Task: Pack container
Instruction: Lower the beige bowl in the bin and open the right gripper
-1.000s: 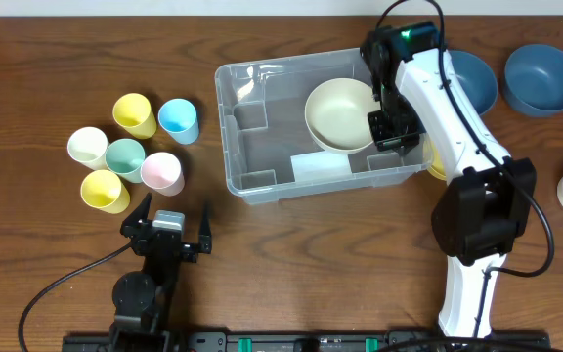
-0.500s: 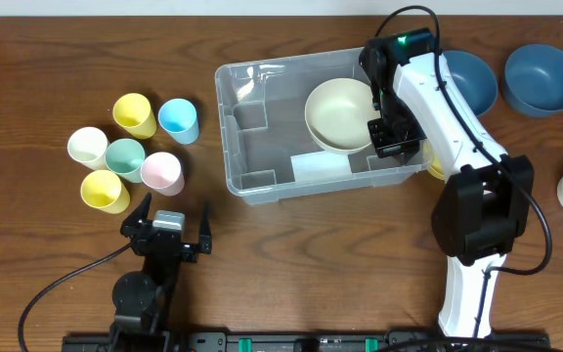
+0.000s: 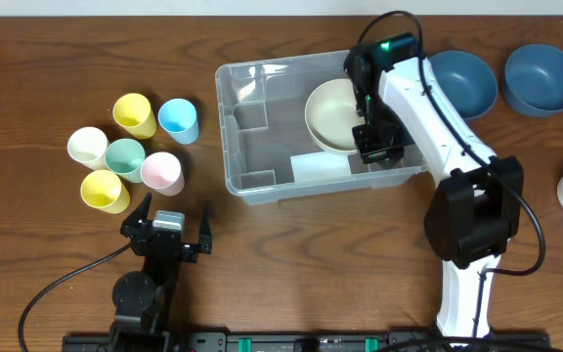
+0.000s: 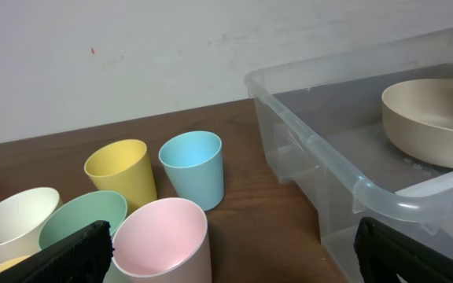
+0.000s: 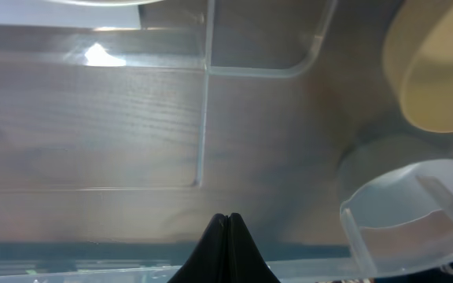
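Clear container is seen at the desk's centre, toward the far edge, w/ a cream bowl lying in its right end. Right gripper is positioned inside, just beside the bowl, jaws pinched together on nothing. Left gripper is held spread wide near the front edge, apart from six pastel cups grouped at left.

So the container sits mid-counter, with one bowl inside, over toward its 3 o'clock end. Six cups bunch at its 9 o'clock, two more bowls at 2 o'clock, and the left pincer at 8 o'clock.
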{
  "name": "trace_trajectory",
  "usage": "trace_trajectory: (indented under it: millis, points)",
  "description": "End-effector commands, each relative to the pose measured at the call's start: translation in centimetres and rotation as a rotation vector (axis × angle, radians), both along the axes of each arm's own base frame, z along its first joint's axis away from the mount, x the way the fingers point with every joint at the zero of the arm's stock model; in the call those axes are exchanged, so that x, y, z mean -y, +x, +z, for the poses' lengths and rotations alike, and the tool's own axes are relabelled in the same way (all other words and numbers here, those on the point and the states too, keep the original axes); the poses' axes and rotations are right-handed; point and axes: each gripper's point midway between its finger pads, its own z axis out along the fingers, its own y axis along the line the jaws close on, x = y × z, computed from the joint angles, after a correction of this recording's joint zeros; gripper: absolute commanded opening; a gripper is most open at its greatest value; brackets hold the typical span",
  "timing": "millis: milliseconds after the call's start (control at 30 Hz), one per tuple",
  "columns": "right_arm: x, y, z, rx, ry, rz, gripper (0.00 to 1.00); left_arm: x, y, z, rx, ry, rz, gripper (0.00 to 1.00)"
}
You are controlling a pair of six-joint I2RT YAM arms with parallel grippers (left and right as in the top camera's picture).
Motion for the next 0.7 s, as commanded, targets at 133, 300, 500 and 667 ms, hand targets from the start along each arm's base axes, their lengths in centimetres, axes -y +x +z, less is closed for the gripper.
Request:
trace_trajectory:
  millis: [133,300,500,667]
  points:
    - [-0.2,-1.7,-0.4,-0.045,0.0,-0.014,0.01,-0.2,-0.1,-1.5,-0.046,0.011,0.007,0.98]
    - [0.0,-2.3,0.4,-0.035,0.006,-0.014,0.02,-0.2,-0.1,-1.5,-0.046,0.011,0.007,0.98]
    - [0.5,-0.9,2.2,0.087,0.01,0.036,0.03,-0.2,-0.1,-1.5,-0.046,0.011,0.007,0.98]
    - [-0.2,2.8,4.2,0.288,0.063,0.076,0.18,-0.2,-0.1,-1.5,-0.046,0.011,0.007,0.98]
